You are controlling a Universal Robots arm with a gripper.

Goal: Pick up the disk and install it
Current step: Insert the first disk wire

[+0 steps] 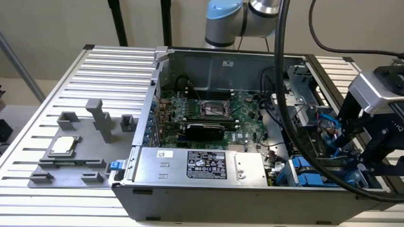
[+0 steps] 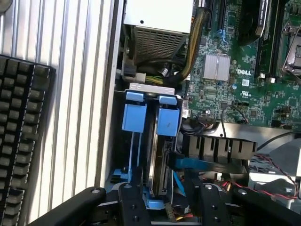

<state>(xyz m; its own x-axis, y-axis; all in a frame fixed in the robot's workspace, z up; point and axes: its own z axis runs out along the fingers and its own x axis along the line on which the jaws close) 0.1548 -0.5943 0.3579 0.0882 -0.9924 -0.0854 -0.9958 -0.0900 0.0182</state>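
Observation:
The disk [image 2: 159, 160] stands on edge in the drive bay at the corner of the open computer case [image 1: 208, 198]. Its silver-grey side and its bright blue plastic frame [image 2: 167, 121] face the wrist camera. My gripper [image 2: 162, 182] hangs just over the disk's near end. Its two black fingers [image 2: 133, 193] are spread to either side of the disk, with a gap on each side, so it is open and holds nothing. In the exterior view the gripper [image 1: 355, 156] is low over the blue bay area [image 1: 308, 174] at that view's right.
A second blue bracket [image 2: 133, 111] sits beside the disk. A blue flat cable [image 2: 197, 165] and red wires run close to the bay. Thick black cables [image 1: 289, 118] hang across the case. A power supply [image 1: 202, 165], a motherboard [image 1: 208, 111], a keyboard [image 2: 19, 141] and a grey fixture holding a chip [image 1: 63, 145] surround the work area.

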